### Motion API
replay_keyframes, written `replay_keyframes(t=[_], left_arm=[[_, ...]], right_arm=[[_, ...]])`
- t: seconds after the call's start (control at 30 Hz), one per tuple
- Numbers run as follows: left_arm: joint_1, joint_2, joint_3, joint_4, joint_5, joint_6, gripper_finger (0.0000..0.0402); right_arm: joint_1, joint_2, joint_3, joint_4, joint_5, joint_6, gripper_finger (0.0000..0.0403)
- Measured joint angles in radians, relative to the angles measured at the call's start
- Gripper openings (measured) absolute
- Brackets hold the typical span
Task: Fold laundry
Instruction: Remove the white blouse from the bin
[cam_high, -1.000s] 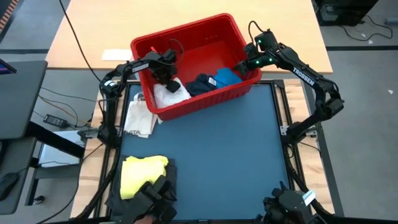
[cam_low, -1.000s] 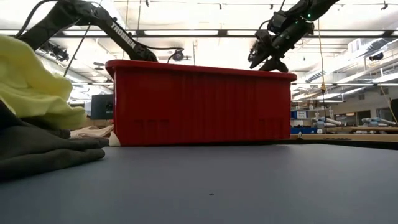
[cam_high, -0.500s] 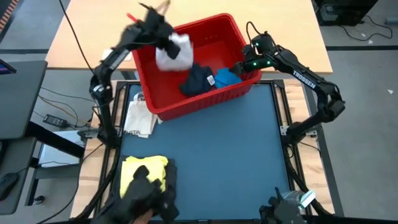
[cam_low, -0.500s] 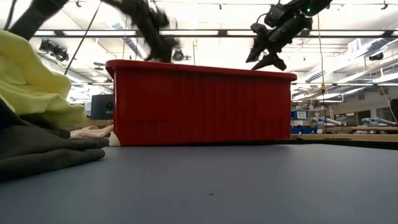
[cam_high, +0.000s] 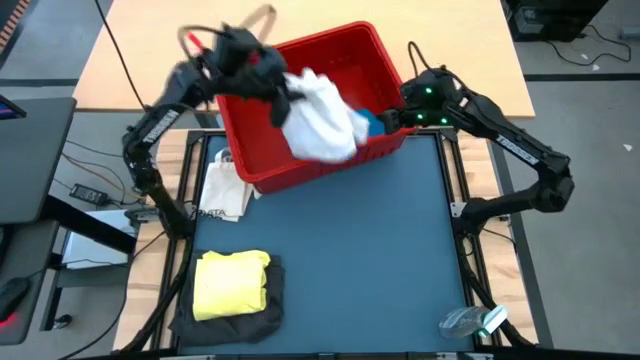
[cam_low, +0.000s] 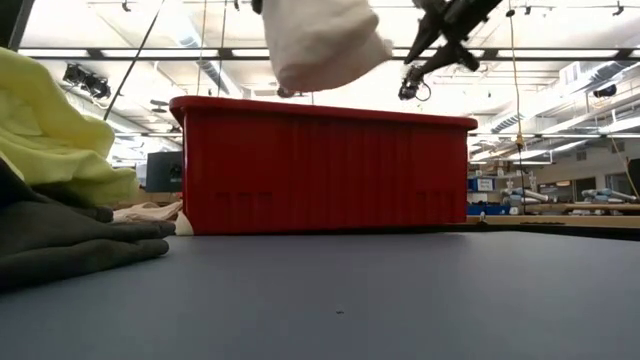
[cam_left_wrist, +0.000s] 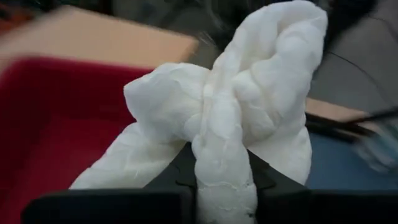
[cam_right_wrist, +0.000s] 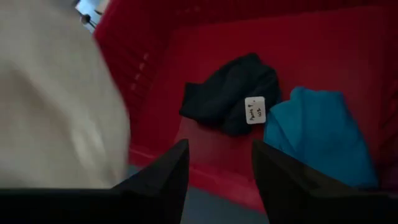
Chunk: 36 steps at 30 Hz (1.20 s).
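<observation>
Left gripper (cam_high: 280, 85) grasps the white cloth (cam_high: 322, 118), hanging above the red basket (cam_high: 300, 165). Right gripper (cam_right_wrist: 214, 171) spread apart over basket.

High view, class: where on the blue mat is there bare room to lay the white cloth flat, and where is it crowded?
Bare: the blue mat between the red plastic basket and its near edge. Crowded: the near left corner, where the bright yellow T-shirt lies on a dark grey garment. The left gripper holds the white cloth above the basket.
</observation>
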Motion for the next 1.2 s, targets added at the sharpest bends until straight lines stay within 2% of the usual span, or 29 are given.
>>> replay_keyframes(t=[0.17,0.3,0.5,0.6,0.67,0.73,0.8,0.9,0.97,1.03,1.2], left_arm=[[-0.184,0.002,-0.131,0.008,-0.001,-0.080,0.0056],[-0.284,0.005,-0.313,0.100,0.001,-0.169,0.0058],[-0.351,0.007,-0.593,0.595,0.029,-0.493,0.0054],[-0.374,0.008,-0.623,0.818,-0.034,-0.494,0.0054],[-0.399,0.005,-0.621,0.897,-0.085,-0.376,0.0056],[-0.442,0.004,-0.619,0.859,-0.150,-0.282,0.0064],[-0.506,0.042,-0.616,0.764,-0.222,-0.249,0.0080],[-0.603,0.167,-0.623,0.600,-0.273,-0.240,0.0122],[-0.653,0.256,-0.630,0.538,-0.279,-0.299,0.0159],[-0.686,0.295,-0.627,0.527,-0.277,-0.376,0.0199],[-0.707,0.289,-0.622,0.503,-0.284,-0.506,0.0287]], right_arm=[[0.009,-0.073,0.000,-0.044,0.005,-0.010,0.0180],[0.008,-0.114,0.000,-0.092,0.015,-0.064,0.0180],[0.008,-0.153,0.000,-0.187,-0.005,-0.126,0.0180],[0.013,-0.166,0.000,-0.246,-0.006,-0.165,0.0180],[0.018,-0.170,0.000,-0.283,-0.006,-0.188,0.0180],[0.023,-0.172,0.000,-0.307,0.005,-0.210,0.0180],[0.026,-0.171,0.000,-0.319,0.009,-0.233,0.0180],[0.032,-0.171,0.000,-0.328,0.009,-0.259,0.0180],[0.037,-0.171,0.000,-0.330,0.009,-0.265,0.0180],[0.045,-0.171,0.000,-0.331,0.009,-0.266,0.0180],[0.072,-0.171,0.000,-0.346,0.009,-0.267,0.0180]])
